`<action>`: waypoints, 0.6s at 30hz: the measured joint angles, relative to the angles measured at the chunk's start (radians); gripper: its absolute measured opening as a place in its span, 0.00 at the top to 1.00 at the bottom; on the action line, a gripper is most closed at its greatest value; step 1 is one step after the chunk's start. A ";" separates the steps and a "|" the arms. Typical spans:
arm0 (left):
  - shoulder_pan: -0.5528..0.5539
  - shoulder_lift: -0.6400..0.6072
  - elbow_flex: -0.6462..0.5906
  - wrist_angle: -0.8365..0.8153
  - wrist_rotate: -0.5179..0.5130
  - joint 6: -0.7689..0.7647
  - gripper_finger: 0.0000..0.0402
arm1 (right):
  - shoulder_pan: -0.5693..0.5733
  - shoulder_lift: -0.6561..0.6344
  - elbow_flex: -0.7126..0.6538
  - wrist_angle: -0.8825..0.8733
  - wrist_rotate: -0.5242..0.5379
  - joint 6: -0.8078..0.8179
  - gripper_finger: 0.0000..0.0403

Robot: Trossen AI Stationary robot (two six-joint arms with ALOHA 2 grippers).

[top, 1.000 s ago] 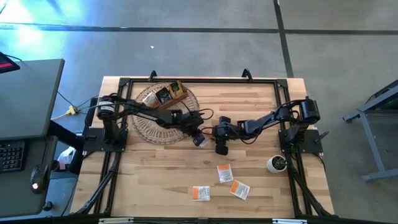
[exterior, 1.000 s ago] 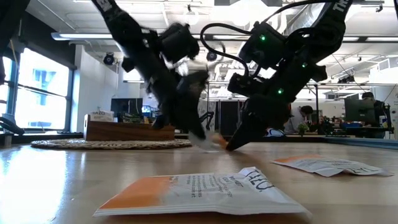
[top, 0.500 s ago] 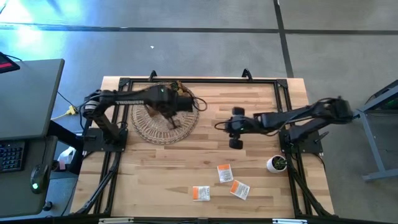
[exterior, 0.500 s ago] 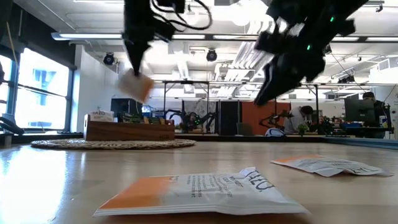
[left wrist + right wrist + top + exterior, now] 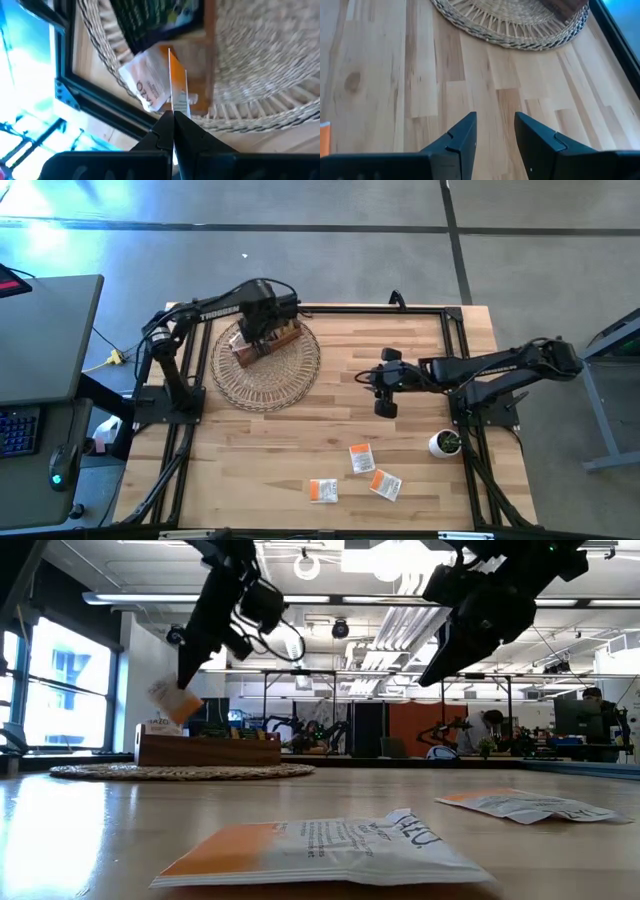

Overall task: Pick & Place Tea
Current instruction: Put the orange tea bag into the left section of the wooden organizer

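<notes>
The tabletop (image 5: 300, 450) is light wooden planking inside a black frame, standing on a grey concrete floor; the low view looks across it into an open workshop with ceiling lights and windows.

Left fingers (image 5: 173, 116): pressed together, clamped on the edge of one white-and-orange tea sachet (image 5: 155, 80). The sachet extends forward from my fingertips, edge-on to my wrist camera. Directly beyond it lie the brown wooden box (image 5: 265, 340), with dark green-printed sachets (image 5: 155, 17) inside, and the round woven wicker mat (image 5: 268, 360) under the box. In the low view the held sachet (image 5: 170, 700) hangs in the air below my left fingers (image 5: 190, 665), above the box (image 5: 208, 749) and clear of it.

Right fingers (image 5: 495, 132): apart, holding nothing. Bare tabletop planks show between them, and the rim of the wicker mat (image 5: 510, 22) lies well ahead of the fingertips. In the high view my right fingers (image 5: 385, 385) hover over the middle of the tabletop, well apart from the mat.

Remaining tea: three white-and-orange sachets lie flat on the tabletop toward its front edge, well apart from both sets of fingers: one (image 5: 361, 459) nearest my right fingers, one (image 5: 386, 484) just beside it, one (image 5: 322, 490) farther to my left. A small white pot with a plant (image 5: 446, 443) stands near the right arm's base.
</notes>
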 joint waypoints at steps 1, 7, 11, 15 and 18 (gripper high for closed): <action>0.015 0.007 -0.006 -0.004 0.000 0.000 1.00 | 0.000 0.000 0.000 -0.006 0.000 0.000 0.68; 0.055 0.070 -0.064 -0.004 -0.004 0.003 1.00 | 0.000 0.000 0.000 -0.007 0.000 0.000 0.68; 0.047 0.117 -0.093 -0.005 -0.019 0.000 1.00 | 0.000 0.000 0.002 -0.006 0.000 0.000 0.68; 0.037 0.143 -0.094 -0.002 -0.124 0.001 0.98 | 0.000 0.000 0.002 -0.006 0.000 0.000 0.68; 0.026 0.141 -0.094 0.008 -0.137 0.027 0.93 | 0.000 0.000 0.002 -0.005 0.000 0.000 0.68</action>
